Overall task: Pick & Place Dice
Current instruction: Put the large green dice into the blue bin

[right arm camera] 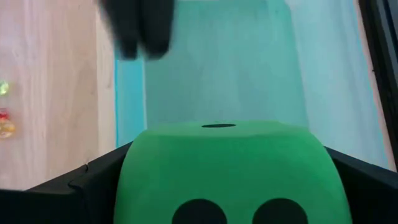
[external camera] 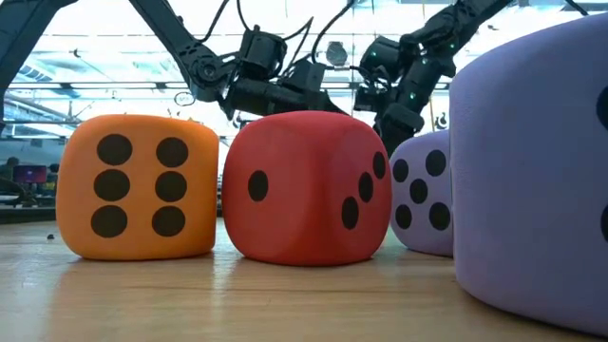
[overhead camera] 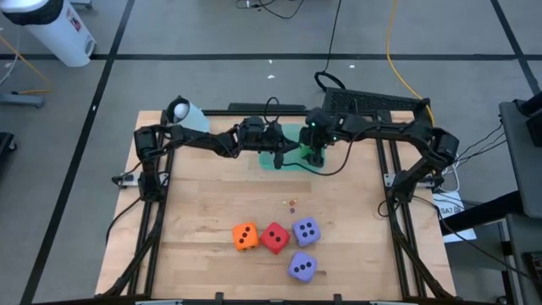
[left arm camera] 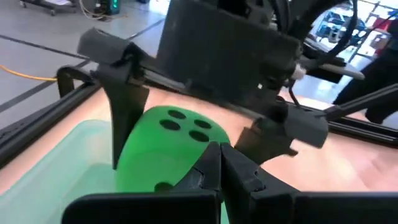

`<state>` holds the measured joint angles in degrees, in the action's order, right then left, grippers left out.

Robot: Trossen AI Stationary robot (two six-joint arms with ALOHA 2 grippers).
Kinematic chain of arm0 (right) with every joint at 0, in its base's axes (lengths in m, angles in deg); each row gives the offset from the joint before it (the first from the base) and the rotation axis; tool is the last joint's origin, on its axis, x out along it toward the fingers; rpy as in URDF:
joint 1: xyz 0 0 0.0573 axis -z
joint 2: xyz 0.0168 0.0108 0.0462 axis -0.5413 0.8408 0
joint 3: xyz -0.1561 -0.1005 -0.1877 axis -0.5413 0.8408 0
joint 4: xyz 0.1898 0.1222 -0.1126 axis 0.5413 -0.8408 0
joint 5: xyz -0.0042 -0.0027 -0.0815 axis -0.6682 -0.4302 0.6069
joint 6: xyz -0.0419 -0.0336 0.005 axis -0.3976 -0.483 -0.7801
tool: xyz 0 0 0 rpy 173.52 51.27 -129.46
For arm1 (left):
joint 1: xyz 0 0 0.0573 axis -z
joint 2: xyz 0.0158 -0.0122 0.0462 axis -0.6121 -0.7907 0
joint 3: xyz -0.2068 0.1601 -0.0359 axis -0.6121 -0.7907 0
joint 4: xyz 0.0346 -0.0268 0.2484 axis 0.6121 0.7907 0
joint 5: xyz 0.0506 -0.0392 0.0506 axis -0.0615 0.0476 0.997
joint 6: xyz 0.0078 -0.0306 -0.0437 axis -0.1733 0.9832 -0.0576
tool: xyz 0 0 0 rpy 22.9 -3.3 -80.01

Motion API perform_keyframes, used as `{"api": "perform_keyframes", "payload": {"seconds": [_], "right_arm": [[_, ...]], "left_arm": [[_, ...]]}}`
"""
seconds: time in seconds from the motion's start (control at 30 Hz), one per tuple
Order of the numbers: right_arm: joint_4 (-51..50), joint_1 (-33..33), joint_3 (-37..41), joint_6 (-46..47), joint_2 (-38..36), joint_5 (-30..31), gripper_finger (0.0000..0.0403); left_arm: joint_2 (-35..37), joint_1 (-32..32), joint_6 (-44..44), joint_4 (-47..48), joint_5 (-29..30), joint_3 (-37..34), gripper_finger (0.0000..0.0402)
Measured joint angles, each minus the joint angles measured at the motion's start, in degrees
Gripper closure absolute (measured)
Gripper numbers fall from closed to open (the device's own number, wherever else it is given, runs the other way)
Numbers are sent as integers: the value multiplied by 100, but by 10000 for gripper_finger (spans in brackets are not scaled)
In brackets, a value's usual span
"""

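Note:
A green die (left arm camera: 168,143) with dark pips sits over a pale green tray (overhead camera: 275,161) at the table's far middle. My right gripper (overhead camera: 315,155) slants down over the die, open wide, one finger at either side (right arm camera: 230,168). My left gripper (left arm camera: 219,165) is shut, and its tips are right by the die's side that faces the left arm. The die's underside is hidden. An orange die (overhead camera: 245,236), a red die (overhead camera: 274,238) and two purple dice (overhead camera: 306,230) (overhead camera: 301,267) rest on the wood near the front edge. My left gripper points about level at the green die's side face (left arm camera: 186,168) with shut tips; I cannot tell whether it touches. My right gripper straddles two opposite sides of the die (right arm camera: 134,180), coming slanting from above. Its fingers (left arm camera: 124,124) lie close against them; I cannot tell whether they touch.
Black frame rails (overhead camera: 391,195) run along the table's left and right sides. A white cylinder (overhead camera: 188,114) stands at the far left corner and a black box (overhead camera: 373,102) beyond the far edge. Tiny coloured bits (overhead camera: 292,203) lie mid-table, with bare wood around them.

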<state>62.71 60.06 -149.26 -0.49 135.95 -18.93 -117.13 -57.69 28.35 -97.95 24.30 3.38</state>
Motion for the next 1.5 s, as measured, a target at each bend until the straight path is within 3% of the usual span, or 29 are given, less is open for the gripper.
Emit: {"api": "perform_keyframes", "payload": {"seconds": [0.5, 1.13, 1.5], "right_arm": [[705, -79, -7, 42, 2, -413, 3], [703, -79, -195, 80, -96, -427, 3], [495, -79, -193, 86, -157, 271, 3]], "left_arm": [[-9, -24, -286, 843, 146, 450, 401], [-638, -229, 62, 587, 64, 461, 401], [-195, -254, -544, 908, -3, 439, 401]]}}
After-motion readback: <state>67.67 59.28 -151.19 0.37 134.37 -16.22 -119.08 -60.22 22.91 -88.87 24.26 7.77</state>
